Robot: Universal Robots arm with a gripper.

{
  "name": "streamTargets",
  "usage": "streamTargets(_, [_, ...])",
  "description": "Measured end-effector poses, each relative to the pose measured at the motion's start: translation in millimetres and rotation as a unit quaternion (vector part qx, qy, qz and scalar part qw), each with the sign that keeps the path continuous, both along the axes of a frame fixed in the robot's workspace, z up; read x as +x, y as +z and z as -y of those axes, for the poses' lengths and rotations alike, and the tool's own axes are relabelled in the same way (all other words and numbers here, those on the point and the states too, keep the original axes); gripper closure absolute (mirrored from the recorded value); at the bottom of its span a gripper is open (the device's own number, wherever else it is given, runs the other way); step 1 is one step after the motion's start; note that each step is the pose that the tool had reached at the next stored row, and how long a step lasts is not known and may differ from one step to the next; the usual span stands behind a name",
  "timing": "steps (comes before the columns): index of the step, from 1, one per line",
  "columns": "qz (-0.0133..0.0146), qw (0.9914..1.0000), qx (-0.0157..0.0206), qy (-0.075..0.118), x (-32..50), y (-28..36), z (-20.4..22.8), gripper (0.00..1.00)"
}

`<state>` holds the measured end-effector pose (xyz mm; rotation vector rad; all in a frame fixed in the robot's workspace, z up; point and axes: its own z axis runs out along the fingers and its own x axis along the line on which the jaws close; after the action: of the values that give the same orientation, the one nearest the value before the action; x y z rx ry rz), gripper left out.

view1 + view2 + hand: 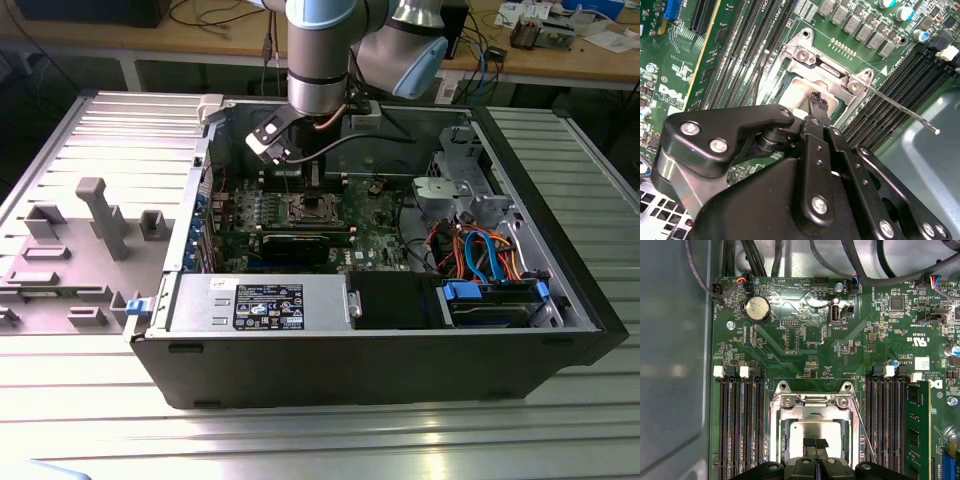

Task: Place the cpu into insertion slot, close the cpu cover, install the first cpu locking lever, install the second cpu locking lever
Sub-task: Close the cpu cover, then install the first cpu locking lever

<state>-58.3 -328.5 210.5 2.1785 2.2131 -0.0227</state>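
Your claw (816,443), tips pressed together, sits right over the cpu (805,430): light, fragile, probably seated, so hold edges only.

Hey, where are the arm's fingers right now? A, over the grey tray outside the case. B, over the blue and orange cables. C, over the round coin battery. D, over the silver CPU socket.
D: in the first wrist view the fingers sit right over the insertion slot, with the silvery top of the cpu showing at their tips.
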Motion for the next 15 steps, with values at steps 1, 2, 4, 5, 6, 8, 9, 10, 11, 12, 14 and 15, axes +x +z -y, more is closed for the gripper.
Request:
streamTargets(1, [0.0,1.0,0.0,0.0,-0.2,0.0,0.0,0.89])
streamTargets(2, [0.0,1.0,0.0,0.0,-0.5,0.0,0.0,0.89])
streamTargets(4, [0.0,1.0,0.0,0.0,-1.0,0.0,0.0,0.89])
streamTargets(5, [0.0,1.0,0.0,0.0,-1.2,0.0,0.0,0.89])
streamTargets(6, [0.0,1.0,0.0,0.0,-1.5,0.0,0.0,0.89])
streamTargets(8, [0.0,1.0,0.0,0.0,-2.1,0.0,0.0,0.89])
streamTargets(9, [0.0,1.0,0.0,0.0,-2.3,0.0,0.0,0.89])
streamTargets(10, [0.0,1.0,0.0,0.0,-2.4,0.0,0.0,0.89])
streamTargets(11, [0.0,1.0,0.0,0.0,-2.7,0.0,0.0,0.89])
streamTargets(12, [0.0,1.0,0.0,0.0,-2.8,0.0,0.0,0.89])
streamTargets(14, [0.0,1.0,0.0,0.0,-3.2,0.0,0.0,0.89])
streamTargets(15, [0.0,1.0,0.0,0.0,-3.3,0.0,0.0,0.89])
